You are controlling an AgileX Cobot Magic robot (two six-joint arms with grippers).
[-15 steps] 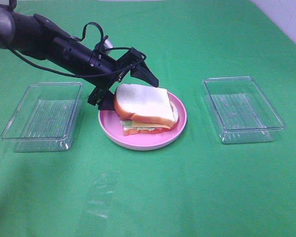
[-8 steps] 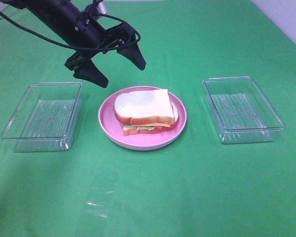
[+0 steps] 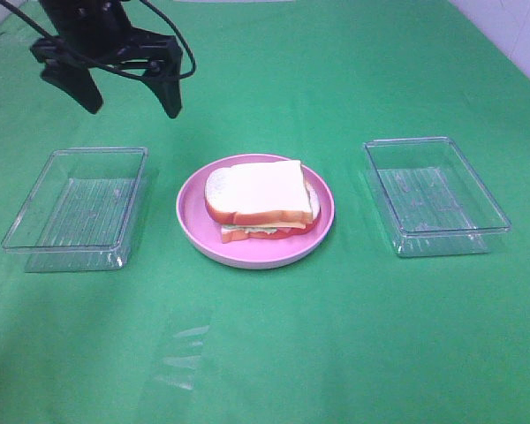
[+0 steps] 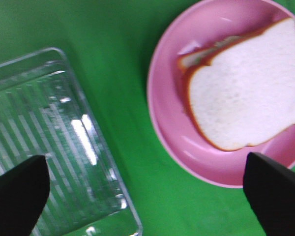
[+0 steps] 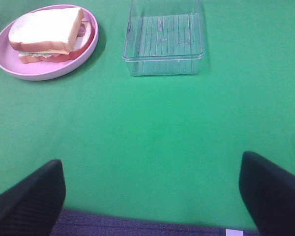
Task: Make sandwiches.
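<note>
On the green cloth-covered surface [image 3: 274, 353] nearest me nothing stands. Mid-surface, the toy sandwich of two white, brown-crusted bread slices with lettuce, bacon and cheese [image 3: 261, 201] sits assembled on the round pink plate [image 3: 194, 228], flanked by the left clear plastic tray [image 3: 35, 238] and the right clear plastic tray [image 3: 442, 238]. Farther back, my black left hand [image 3: 128, 97], a second ago right at the sandwich, has pulled up and away, fingers spread wide and carrying nothing. My right hand [image 5: 152, 196] hangs just as wide and empty at the near edge. I judge the stacking finished.
</note>
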